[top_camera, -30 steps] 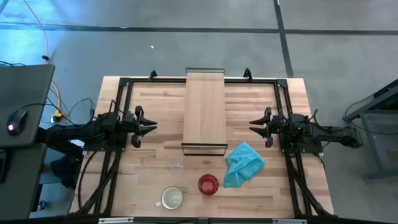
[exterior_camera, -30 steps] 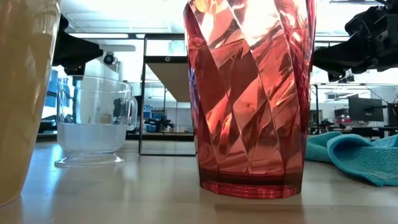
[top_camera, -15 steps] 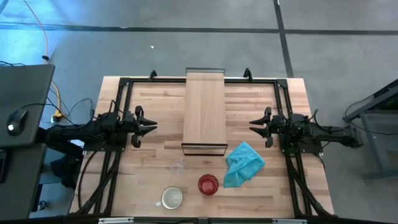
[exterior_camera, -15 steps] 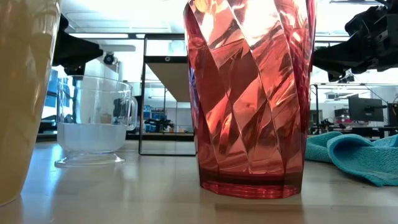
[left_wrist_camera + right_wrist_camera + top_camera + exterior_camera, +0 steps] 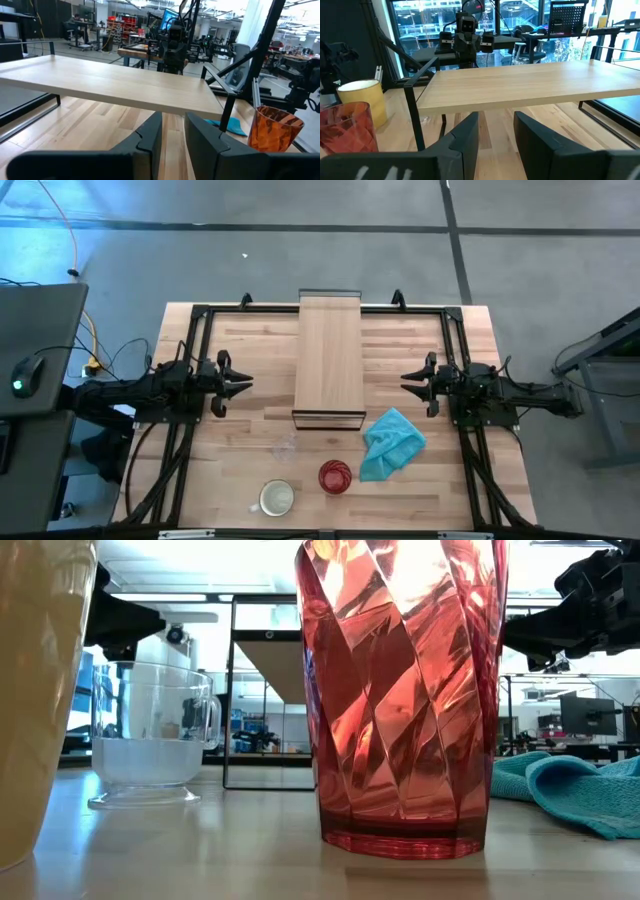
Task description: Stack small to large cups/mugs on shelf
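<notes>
Nothing has changed over the last second — both arms sit exactly where they were and every cup is in the same spot, so the stacking has not begun. The left gripper (image 5: 240,385) waits at the left side of the long, narrow light-wood shelf (image 5: 329,355), its jaws spread with a clear gap and holding nothing; the right gripper (image 5: 410,385) mirrors it on the other side, jaws likewise parted and empty.

All three cups stand on the wooden surface (image 5: 250,345) in front of the shelf's near end, none on the shelf. The small clear glass (image 5: 286,448) is nearest the shelf, though from above it is faint and its outline is hard to make out. The faceted red translucent cup (image 5: 335,476) stands further forward, and the cream-white mug (image 5: 276,498) is left of it, near the front edge.

A crumpled teal cloth (image 5: 390,443) lies just right of the red cup, between it and the right arm — probably a nuisance for a reach from that side.
</notes>
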Robot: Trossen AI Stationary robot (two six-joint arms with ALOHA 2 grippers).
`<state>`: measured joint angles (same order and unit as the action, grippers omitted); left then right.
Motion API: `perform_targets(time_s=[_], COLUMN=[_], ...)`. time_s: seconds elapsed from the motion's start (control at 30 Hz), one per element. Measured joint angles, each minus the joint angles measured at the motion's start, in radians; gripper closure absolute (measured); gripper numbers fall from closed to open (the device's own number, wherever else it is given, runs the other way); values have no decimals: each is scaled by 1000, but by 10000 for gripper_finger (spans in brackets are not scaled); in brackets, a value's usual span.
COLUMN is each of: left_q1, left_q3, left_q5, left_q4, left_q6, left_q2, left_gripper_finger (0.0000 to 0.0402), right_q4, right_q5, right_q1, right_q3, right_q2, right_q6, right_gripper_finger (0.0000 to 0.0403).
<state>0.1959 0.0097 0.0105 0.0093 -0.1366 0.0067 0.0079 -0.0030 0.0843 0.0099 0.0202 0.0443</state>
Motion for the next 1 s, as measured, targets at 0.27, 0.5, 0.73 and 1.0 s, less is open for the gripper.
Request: perform_targets(time_s=[0.27,0.5,0.73,1.0], left_q1=[0,0,0,0], left_q3=[0,0,0,0], left_q5=[-11,-11,34,61], left_q4=[33,33,72,225], left_q6=[207,211,92,45], left_q2=[0,0,0,0], left_gripper_finger=[328,327,327,327], right_q4=[0,0,5,19], right_q5=[0,0,3,4], right_q1=[0,0,0,0], right_q3=[0,0,0,0], right_q2=[0,0,0,0], right_q6=[0,0,16,165], right_gripper_finger=[287,287,287,287])
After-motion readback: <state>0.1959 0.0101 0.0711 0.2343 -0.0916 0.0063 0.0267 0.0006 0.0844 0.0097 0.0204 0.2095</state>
